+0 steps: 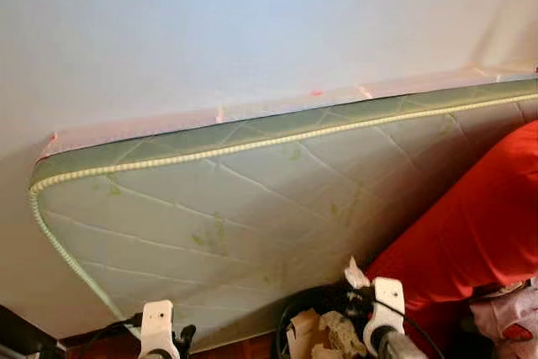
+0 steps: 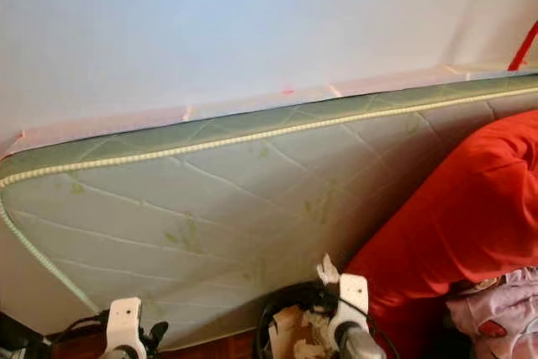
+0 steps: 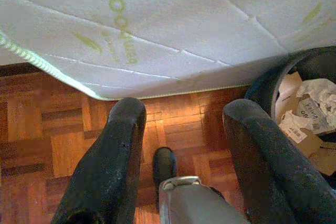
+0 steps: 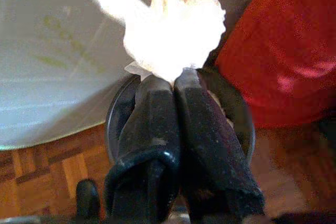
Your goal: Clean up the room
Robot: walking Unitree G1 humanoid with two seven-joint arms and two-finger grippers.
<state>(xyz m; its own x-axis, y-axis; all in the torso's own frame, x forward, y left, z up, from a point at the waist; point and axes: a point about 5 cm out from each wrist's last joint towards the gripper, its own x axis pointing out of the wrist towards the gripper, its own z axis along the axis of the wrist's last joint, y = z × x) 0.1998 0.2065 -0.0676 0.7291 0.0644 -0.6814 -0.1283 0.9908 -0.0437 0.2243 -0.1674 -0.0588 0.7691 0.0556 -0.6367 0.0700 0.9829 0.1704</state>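
White crumpled tissue (image 4: 173, 35) pinched in right end effector (image 4: 176, 80), directly above black bin (image 4: 118, 114).

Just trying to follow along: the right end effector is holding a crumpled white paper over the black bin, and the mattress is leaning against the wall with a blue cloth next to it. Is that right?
Nearly. The cloth beside the mattress is red, not blue, as the left eye view shows. The rest holds: the right end effector is shut on the crumpled white paper over the black bin, and the mattress leans against the wall.
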